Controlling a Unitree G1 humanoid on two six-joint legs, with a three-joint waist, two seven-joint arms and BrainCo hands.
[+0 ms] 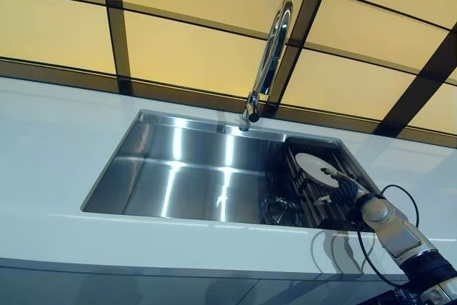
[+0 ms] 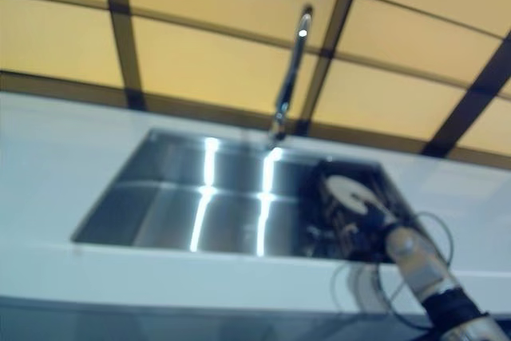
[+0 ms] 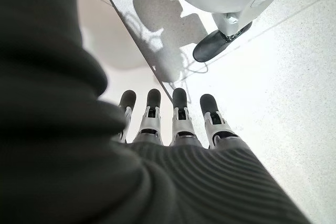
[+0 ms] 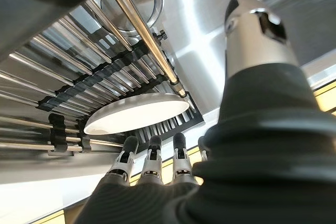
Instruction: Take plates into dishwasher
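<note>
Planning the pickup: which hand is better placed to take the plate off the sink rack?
Right. The right hand reaches over the rack, fingers straight beside the plate. The left hand hangs over the floor.

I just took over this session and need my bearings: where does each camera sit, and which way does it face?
Left eye view: on the head, looking down at the sink, faucet, rack and white plate; right hand shows.
Right eye view: beside it, same scene.
Left wrist view: on the left wrist, facing the floor; left hand, straight fingers.
Right wrist view: on the right wrist, facing rack and plate, fingers straight.
Shared: plate and rack appear in both eye views and the right wrist view.
</note>
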